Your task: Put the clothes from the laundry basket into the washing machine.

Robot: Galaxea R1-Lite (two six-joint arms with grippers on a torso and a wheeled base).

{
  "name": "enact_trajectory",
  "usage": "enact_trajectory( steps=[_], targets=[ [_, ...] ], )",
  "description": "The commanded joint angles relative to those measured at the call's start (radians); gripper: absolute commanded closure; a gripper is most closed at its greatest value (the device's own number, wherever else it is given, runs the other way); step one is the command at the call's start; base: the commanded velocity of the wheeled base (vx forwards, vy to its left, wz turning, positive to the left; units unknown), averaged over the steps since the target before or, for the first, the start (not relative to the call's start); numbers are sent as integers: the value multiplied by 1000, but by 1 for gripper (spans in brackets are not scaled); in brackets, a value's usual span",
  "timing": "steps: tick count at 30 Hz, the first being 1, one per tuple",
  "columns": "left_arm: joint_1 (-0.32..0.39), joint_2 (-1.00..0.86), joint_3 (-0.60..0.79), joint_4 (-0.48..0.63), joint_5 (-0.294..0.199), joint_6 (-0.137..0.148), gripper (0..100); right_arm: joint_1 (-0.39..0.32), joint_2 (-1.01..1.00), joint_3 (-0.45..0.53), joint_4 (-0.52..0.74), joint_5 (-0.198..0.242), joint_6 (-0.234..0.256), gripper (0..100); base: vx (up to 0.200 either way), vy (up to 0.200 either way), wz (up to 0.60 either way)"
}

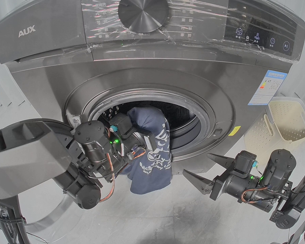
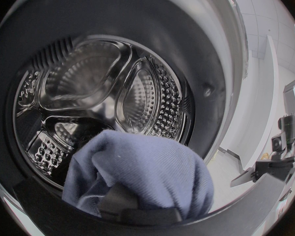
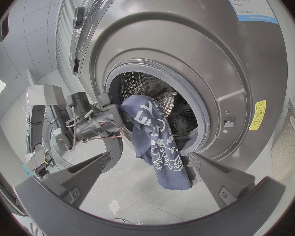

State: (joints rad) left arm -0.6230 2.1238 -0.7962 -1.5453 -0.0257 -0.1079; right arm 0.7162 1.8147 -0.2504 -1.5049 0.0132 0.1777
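The left gripper [image 1: 134,121] is at the mouth of the washing machine [image 1: 206,85], its jaws clamped on the bunched top of a navy T-shirt [image 1: 156,156] with white lettering. The shirt's long axis runs downward, and most of it hangs outside over the lower door rim. The drum [image 2: 88,92] lies just beyond, so the shirt likely has to go farther in. The right gripper [image 1: 196,163] waits low on the right, jaws spread and empty, near the laundry basket [image 1: 288,119]. A blue-and-white label [image 1: 269,87] and a yellow sticker [image 1: 234,130] mark the machine's front.
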Motion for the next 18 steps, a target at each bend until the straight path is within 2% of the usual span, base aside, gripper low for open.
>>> enact_trajectory(
  steps=[1, 10, 13, 18],
  targets=[
    [5, 148, -117, 10, 17, 0, 100, 6, 0, 3, -1, 2, 0, 0, 0, 0, 0],
    [74, 272, -385, 122, 35, 2, 100, 9, 0, 7, -1, 4, 0, 0, 0, 0, 0],
    [86, 343, -545, 198, 70, 4, 100, 9, 0, 7, -1, 4, 0, 0, 0, 0, 0],
    [86, 430, -796, 340, 101, 2, 100, 9, 0, 7, 0, 4, 0, 0, 0, 0, 0]
  ],
)
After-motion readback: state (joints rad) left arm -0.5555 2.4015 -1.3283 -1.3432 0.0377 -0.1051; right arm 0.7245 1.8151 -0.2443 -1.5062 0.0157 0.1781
